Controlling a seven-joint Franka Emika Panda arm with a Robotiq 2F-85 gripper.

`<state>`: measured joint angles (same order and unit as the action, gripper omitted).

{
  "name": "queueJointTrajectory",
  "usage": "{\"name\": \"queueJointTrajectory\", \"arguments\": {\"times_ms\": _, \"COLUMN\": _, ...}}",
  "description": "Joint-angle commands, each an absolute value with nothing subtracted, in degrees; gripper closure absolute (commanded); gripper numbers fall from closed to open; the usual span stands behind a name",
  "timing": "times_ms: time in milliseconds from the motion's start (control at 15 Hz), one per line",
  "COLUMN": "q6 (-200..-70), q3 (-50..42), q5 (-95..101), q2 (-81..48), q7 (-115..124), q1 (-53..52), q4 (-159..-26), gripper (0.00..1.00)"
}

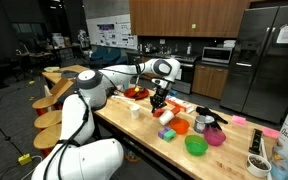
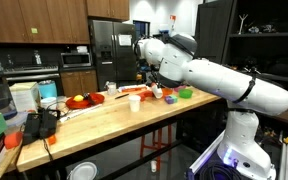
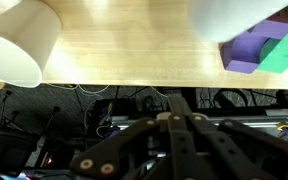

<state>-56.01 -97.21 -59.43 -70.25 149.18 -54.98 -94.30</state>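
1. The gripper [image 1: 159, 103] hangs just above the wooden table [image 1: 124, 127], among the small things spread there. As far as the pictures show, it holds nothing and touches nothing.
2. The wrist view shows dark linkage at the bottom edge, and the fingers stand together.
3. The white cup [image 1: 136, 111] lies on its side on the table, near the gripper and apart from it. It has not been lifted.
4. In the wrist view the cup [image 3: 14, 45] is smooth and matte, with a thin round rim and tapering sides, probably paper or plastic.
5. On the opposite side of that view lie a purple block [image 3: 242, 52] and a green block [image 3: 286, 48]. They touch each other, and both are flat-faced, square-edged and dull in finish.
6. Above them is a second white rounded thing [image 3: 224, 15], cut off by the frame, perhaps another cup.
7. The table top is pale wood with fine straight grain and a light sheen.
8. A glossy red plate [image 1: 134, 93] sits further back, well apart from the cup.
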Motion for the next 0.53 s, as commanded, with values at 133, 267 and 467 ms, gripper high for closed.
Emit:
{"name": "queueJointTrajectory", "arguments": {"times_ms": 133, "q6": -55.2, "q3": -100.1, "q5": -59.1, "q2": -71.2, "q7": 149.2, "q1": -55.1, "q4": -95.5, "gripper": 1.0}}
{"name": "queueJointTrajectory", "arguments": {"times_ms": 267, "q6": -55.7, "q3": -100.6, "q5": -59.0, "q2": -71.1, "q7": 149.2, "q1": -55.4, "q4": -95.9, "gripper": 0.75}}
{"name": "queueJointTrajectory", "arguments": {"times_ms": 467, "q6": -56.2, "q3": -100.9, "q5": -59.5, "q2": -70.8, "q7": 149.2, "q1": -55.6, "q4": -96.4, "gripper": 0.64}}
